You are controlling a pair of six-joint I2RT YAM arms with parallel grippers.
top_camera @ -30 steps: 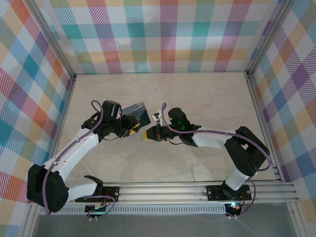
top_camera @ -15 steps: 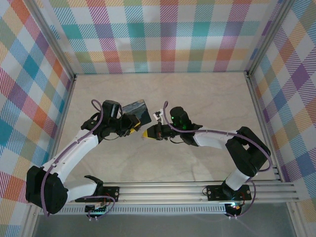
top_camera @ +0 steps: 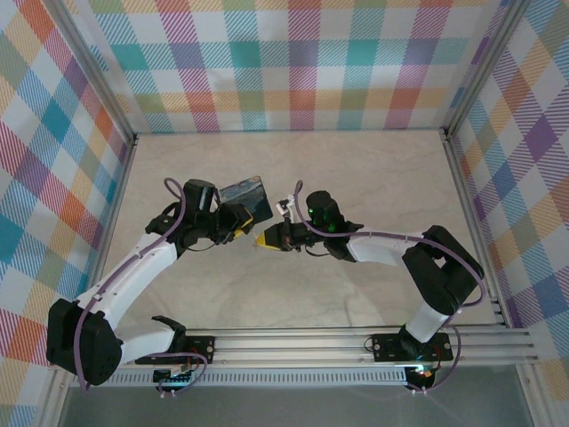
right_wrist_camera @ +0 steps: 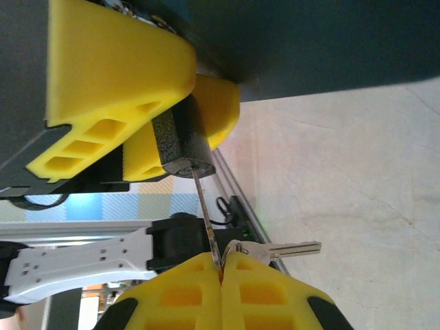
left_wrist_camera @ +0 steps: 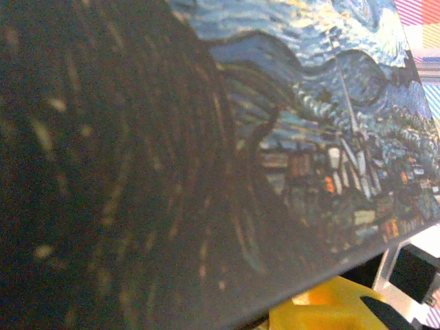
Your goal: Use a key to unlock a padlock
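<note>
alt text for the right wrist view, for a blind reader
The right gripper is shut on a thin key, whose tip touches the end of a dark cylinder beneath the padlock, between the yellow fingers of the left gripper. A second key juts sideways from its ring over the pale marbled table.

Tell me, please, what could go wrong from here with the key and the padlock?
1. The key is thin, and the right gripper pinches only its head. Its tip meets the dark barrel at the padlock, so a slanted push may bend it.
2. A spare key hangs on the same ring and might snag.
3. The left gripper holds the padlock; a hard twist could turn it in that grip.
</note>
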